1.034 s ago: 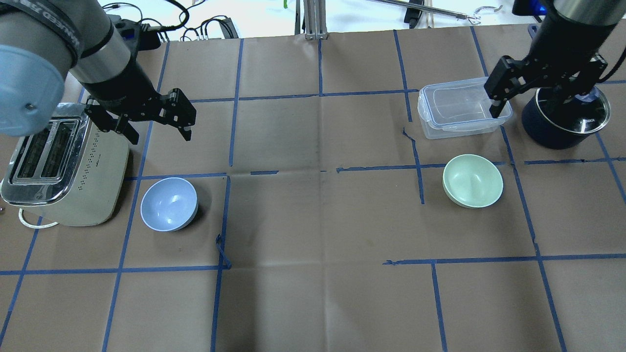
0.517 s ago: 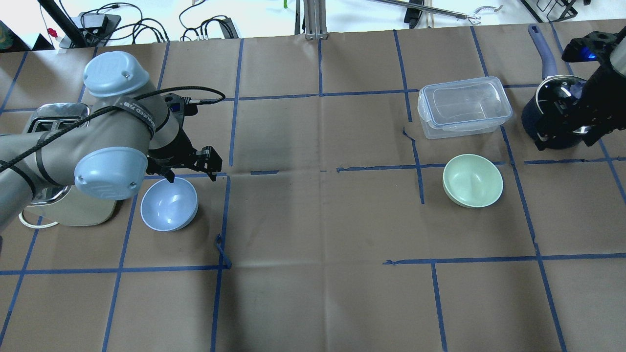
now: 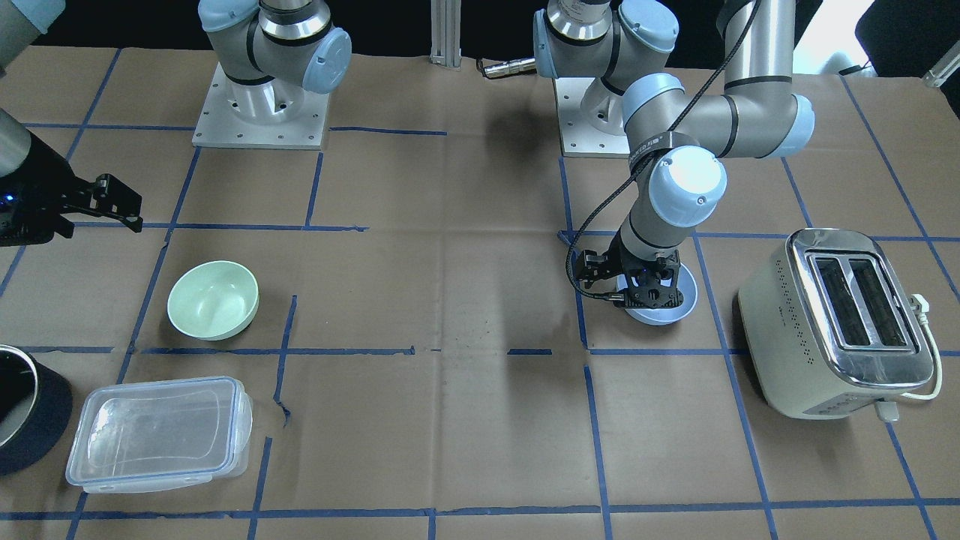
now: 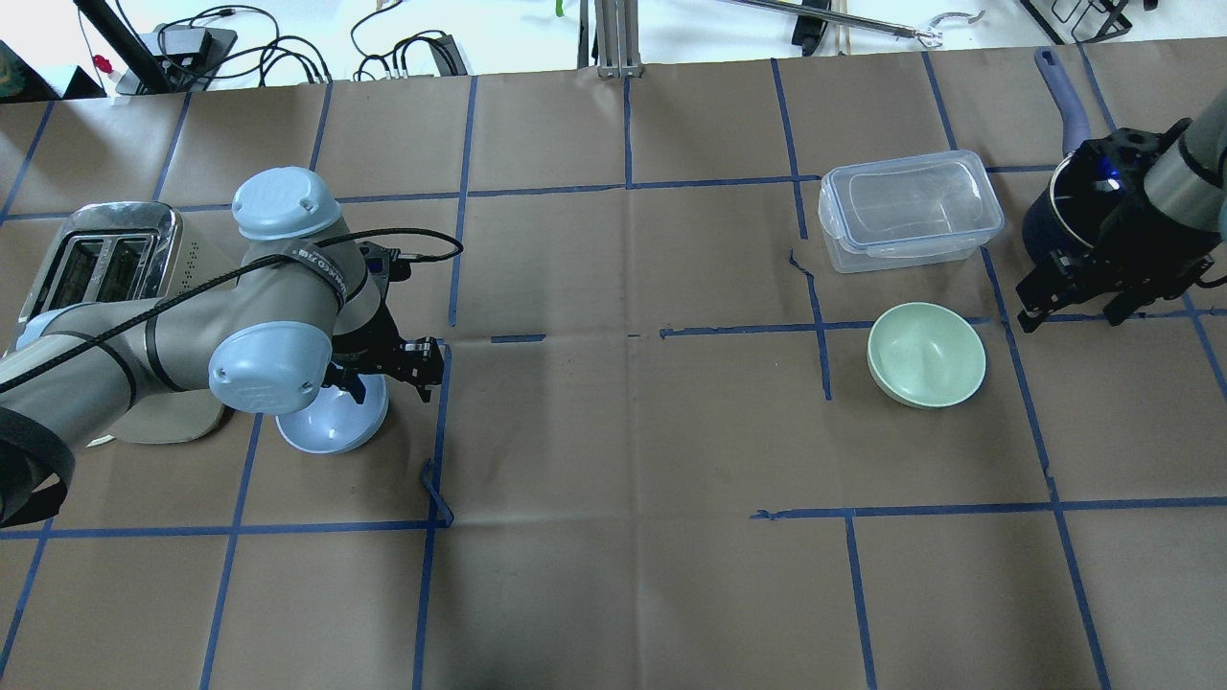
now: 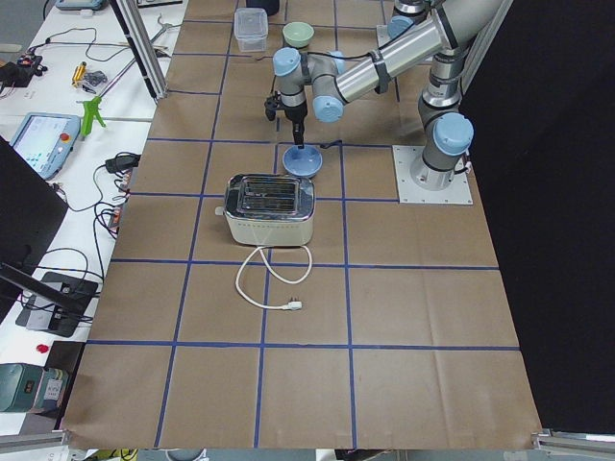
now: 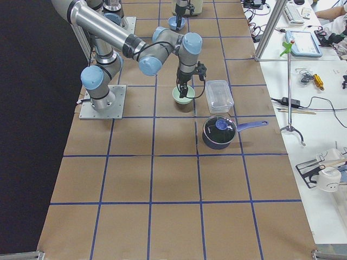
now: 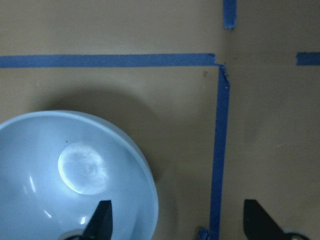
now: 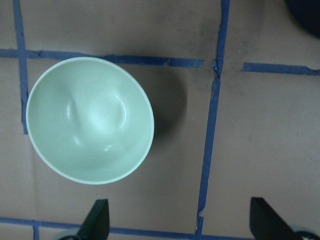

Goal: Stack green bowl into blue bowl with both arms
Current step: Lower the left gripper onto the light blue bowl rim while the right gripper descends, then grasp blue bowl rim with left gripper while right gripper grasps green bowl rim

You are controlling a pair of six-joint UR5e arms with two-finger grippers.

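Taped table (image 4: 613, 431): left gripper (image 4: 393, 383) pointed down over blue bowl (image 4: 326, 431), jaws wide astride its rim, empty; right gripper (image 4: 1072, 316) well apart, spread wide, empty.

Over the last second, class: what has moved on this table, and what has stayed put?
The left gripper dropped from beside the toaster to the blue bowl, open, straddling its rim. The right gripper swung from above the clear container towards the green bowl, open, short of it. Nothing gripped. Bowls, container, pot and toaster stayed put.
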